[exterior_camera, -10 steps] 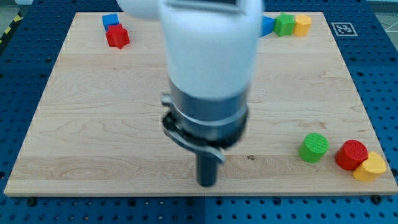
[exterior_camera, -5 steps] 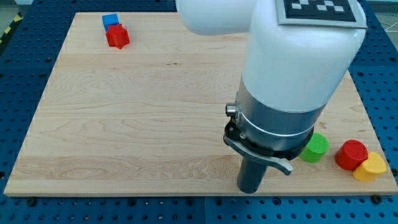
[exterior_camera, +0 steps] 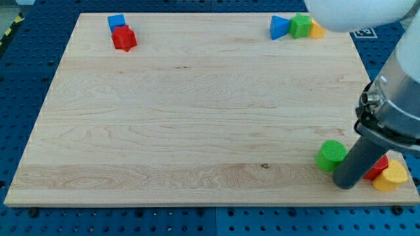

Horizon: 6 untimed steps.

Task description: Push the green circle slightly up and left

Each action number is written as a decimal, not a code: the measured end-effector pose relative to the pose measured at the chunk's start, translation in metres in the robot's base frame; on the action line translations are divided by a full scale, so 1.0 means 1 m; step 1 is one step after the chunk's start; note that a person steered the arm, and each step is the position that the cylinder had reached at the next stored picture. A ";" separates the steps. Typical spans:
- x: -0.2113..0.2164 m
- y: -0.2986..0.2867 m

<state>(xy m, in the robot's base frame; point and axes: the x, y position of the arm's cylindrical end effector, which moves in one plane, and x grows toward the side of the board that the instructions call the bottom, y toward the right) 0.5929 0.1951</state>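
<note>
The green circle [exterior_camera: 330, 155] lies on the wooden board [exterior_camera: 197, 111] near the view's bottom right. My tip [exterior_camera: 345, 184] stands just below and to the right of it, close to or touching its lower right edge. The rod rises to the right and covers part of the red circle [exterior_camera: 378, 168]. A yellow block [exterior_camera: 391, 176] sits right of the red circle, at the board's edge.
A blue triangle [exterior_camera: 279, 27], a green block [exterior_camera: 300, 25] and a yellow block [exterior_camera: 317, 29] line the view's top right. A blue block [exterior_camera: 117, 21] and a red block [exterior_camera: 123, 39] sit at the top left. The arm's body fills the right side.
The arm has swept from the board's bottom middle to the right. My tip now stands at the green circle's lower right. The blocks have not visibly moved.
</note>
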 end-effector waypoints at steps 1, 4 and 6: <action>-0.036 0.010; -0.081 0.010; -0.060 0.001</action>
<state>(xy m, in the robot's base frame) 0.5331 0.1964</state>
